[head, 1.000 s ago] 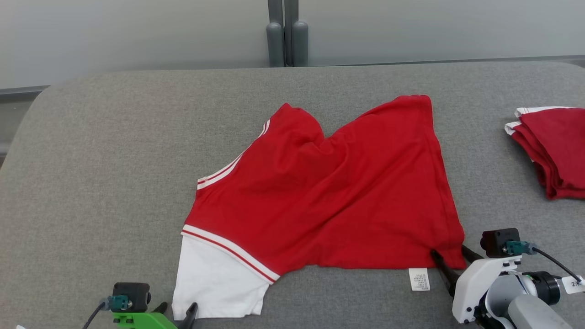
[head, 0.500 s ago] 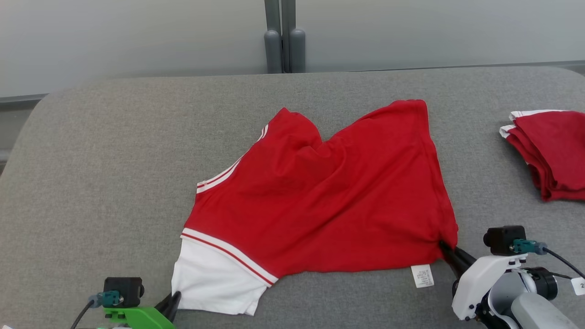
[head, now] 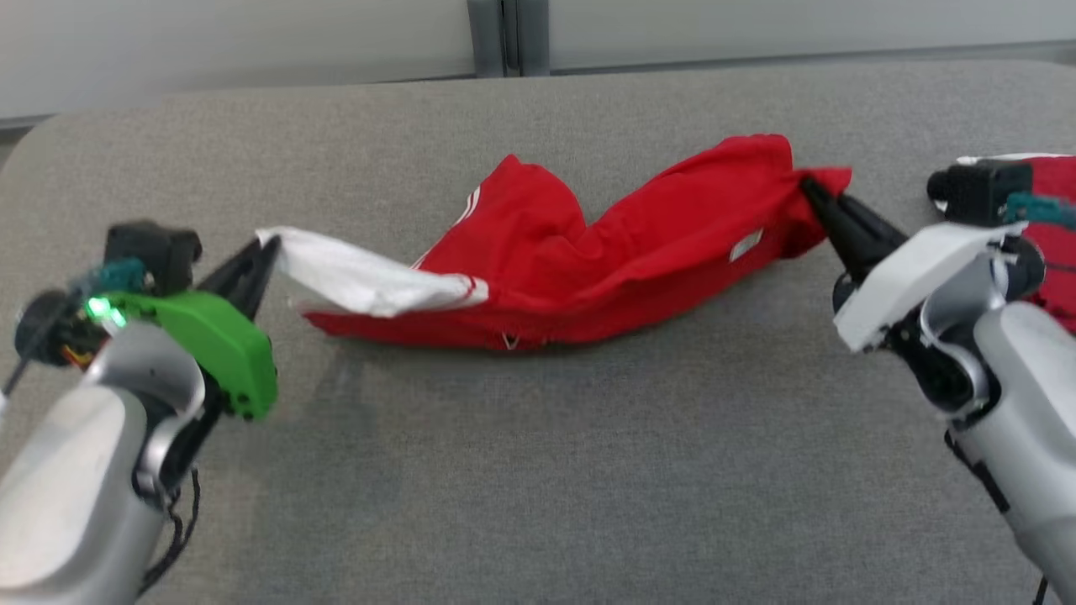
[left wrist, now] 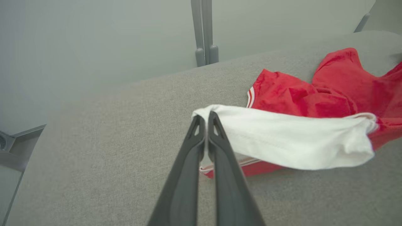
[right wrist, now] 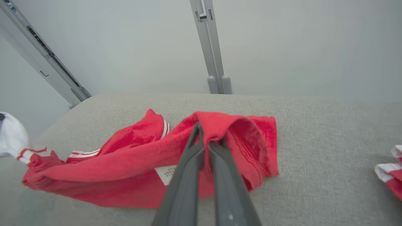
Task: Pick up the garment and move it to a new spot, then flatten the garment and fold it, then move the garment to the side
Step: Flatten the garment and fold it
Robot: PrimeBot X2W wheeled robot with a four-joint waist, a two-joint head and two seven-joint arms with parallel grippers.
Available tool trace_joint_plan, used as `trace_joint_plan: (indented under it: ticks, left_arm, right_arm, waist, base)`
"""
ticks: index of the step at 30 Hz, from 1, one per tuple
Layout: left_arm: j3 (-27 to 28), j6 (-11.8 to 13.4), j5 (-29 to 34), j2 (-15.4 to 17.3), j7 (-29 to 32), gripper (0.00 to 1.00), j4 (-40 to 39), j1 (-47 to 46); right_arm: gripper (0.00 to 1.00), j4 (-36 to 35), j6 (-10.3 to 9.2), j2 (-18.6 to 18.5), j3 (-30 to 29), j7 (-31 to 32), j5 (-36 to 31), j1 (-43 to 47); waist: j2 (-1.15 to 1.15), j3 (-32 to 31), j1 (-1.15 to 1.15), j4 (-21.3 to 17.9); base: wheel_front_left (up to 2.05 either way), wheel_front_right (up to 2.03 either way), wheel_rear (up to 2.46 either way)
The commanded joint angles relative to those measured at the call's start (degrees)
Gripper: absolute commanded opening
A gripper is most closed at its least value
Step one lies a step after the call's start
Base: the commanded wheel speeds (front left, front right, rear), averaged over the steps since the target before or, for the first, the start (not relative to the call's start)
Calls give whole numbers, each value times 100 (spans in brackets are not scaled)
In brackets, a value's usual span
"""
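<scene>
Red cloth of the garment (head: 622,260) spans the grey padded table (head: 538,470) as a sagging band, held at both ends. Its middle rests on the table surface.

Left arm: the forearm rises from the lower left of the head view, and the green wrist housing angles up and inward. The left gripper (head: 267,244) is closed on the edge of the white sleeve (head: 353,277). In the left wrist view, both fingers lie pressed together with the sleeve edge pinched at the tips.

Right arm: the forearm enters from the lower right, and the white wrist housing tilts up and inward. The right gripper (head: 807,186) is clamped on the red hem corner. In the right wrist view, the cloth drapes over the fingertips.

A folded red-and-white stack (head: 1055,181) lies beyond the right wrist, apart from the garment.

Change from one second ago: the garment then lay spread flat, with both grippers low at its near edge and their fingers apart. Both grippers are now closed and raised, and the near edge is off the table. The care label (head: 745,244) now sits on the raised fold. The camera view has also shifted.
</scene>
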Motion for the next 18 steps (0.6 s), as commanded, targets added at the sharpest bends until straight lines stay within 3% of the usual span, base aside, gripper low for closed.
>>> trace_joint_plan:
  ticks: [1,4,5,9,18]
  left_arm:
    - [8,-92,22,32,66,0,153,-479]
    - [-75,-243,151,51,193,0,549,-1521]
    - [-121,-325,198,34,220,0,871,-2321]
    - [-203,-387,316,57,69,0,1532,-3688]
    - [-375,-417,654,77,-635,0,2924,-5972]
  right_arm:
    - [0,51,-1,-41,38,32,62,-388]
    - [0,238,-1,-101,136,57,150,-1257]
    - [0,430,-1,-99,207,41,269,-1936]
    - [0,946,-1,-110,337,-122,291,-3120]
    - [0,2212,-2,290,506,-995,530,-5169]
  waist:
    - [0,610,0,-83]
    - [0,999,0,-130]
    - [0,1276,0,-172]
    - [0,1650,0,-238]
    - [0,1886,0,-379]
  base:
    - [0,0,0]
    - [0,0,0]
    - [0,0,0]
    - [0,0,0]
    - [0,0,0]
